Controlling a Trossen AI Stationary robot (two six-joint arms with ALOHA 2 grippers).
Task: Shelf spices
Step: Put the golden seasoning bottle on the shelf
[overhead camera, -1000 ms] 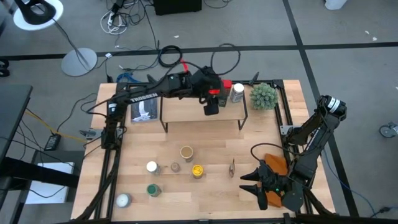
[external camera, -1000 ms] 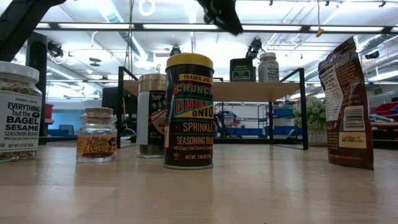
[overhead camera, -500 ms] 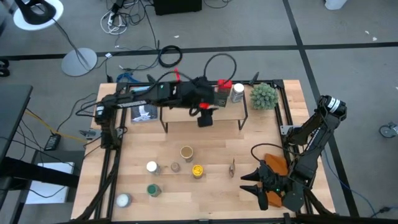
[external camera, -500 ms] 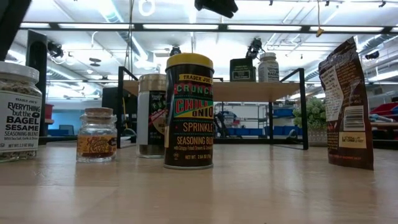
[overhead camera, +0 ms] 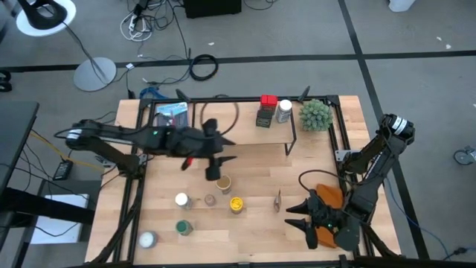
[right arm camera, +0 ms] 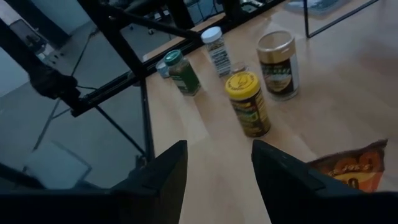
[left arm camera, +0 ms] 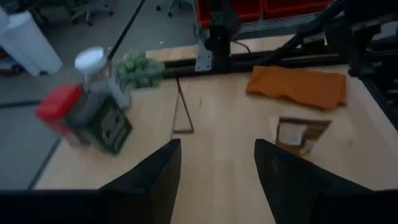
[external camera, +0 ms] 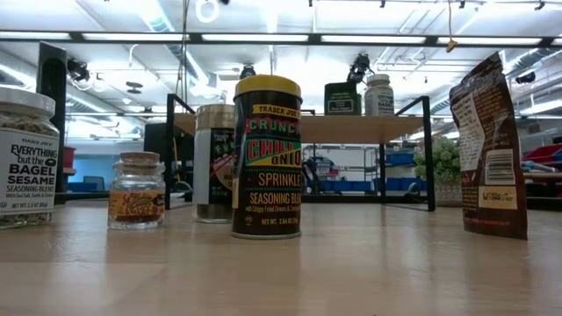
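Note:
The shelf (overhead camera: 239, 132) stands at the table's far side. At its right end stand three spices: a red tin (overhead camera: 268, 100), a dark green tin (overhead camera: 264, 117) and a white-lidded jar (overhead camera: 283, 110). Several more spices stand on the table in front, among them a tan-lidded jar (overhead camera: 223, 182) and a yellow-lidded jar (overhead camera: 236, 204). A brown pouch (overhead camera: 278, 199) stands upright there too. My left gripper (overhead camera: 217, 165) hangs open and empty just behind the tan-lidded jar. My right gripper (overhead camera: 296, 217) waits open near the front right, over an orange cloth (overhead camera: 328, 195).
A green fuzzy plant (overhead camera: 314, 114) stands right of the shelf. A picture card (overhead camera: 171, 115) lies at the far left. The table has a black frame (overhead camera: 130, 201) along its edges. In the low view the spices (external camera: 267, 158) stand in a row before the shelf (external camera: 299, 127).
My left gripper has drawn back from the shelf's right end toward the table's left and near side. It now hangs in front of the shelf, out of the low view. The dark green tin stays on the shelf.

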